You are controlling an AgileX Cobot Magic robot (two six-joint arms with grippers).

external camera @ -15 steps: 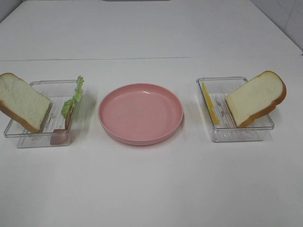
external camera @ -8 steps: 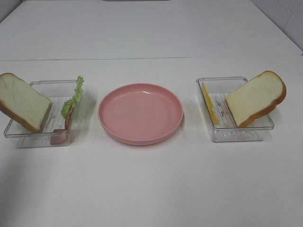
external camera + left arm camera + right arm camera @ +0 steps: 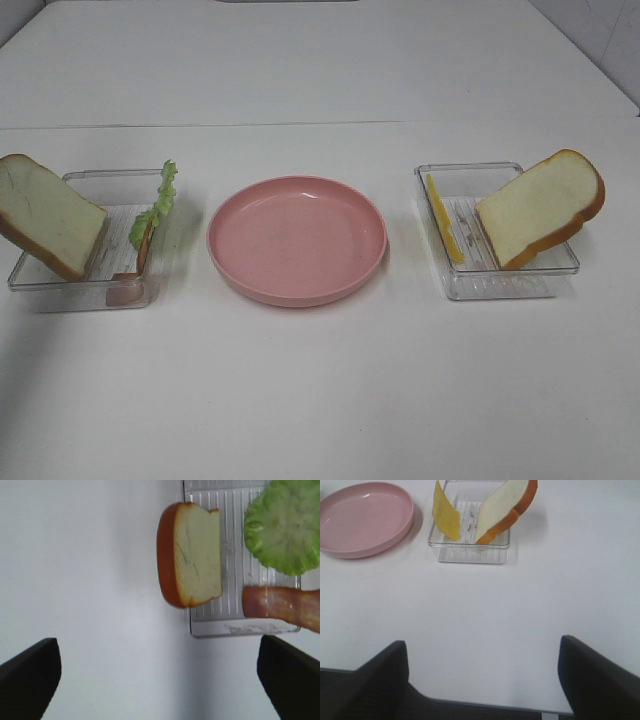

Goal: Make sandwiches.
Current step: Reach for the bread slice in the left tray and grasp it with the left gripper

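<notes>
No stacked sandwich shows; its parts lie apart in two trays. In the exterior view a white bread slice (image 3: pixel 45 215), green lettuce (image 3: pixel 155 205) and a reddish meat slice (image 3: pixel 128 288) lean in the left tray (image 3: pixel 100 175). A yellow cheese slice (image 3: pixel 445 220) and a second bread slice (image 3: pixel 540 208) lean in the right tray (image 3: pixel 500 285). Neither gripper shows there. The left gripper (image 3: pixel 160 680) is open, short of the bread (image 3: pixel 192 555), lettuce (image 3: pixel 285 527) and meat (image 3: pixel 280 607). The right gripper (image 3: pixel 482 680) is open, well short of the cheese (image 3: pixel 445 517) and bread (image 3: pixel 507 507).
A pink round plate (image 3: pixel 297 240) stands bare between the two clear trays; it also shows in the right wrist view (image 3: pixel 365 517). The white table runs wide in front of and behind the trays. Its near edge shows in the right wrist view.
</notes>
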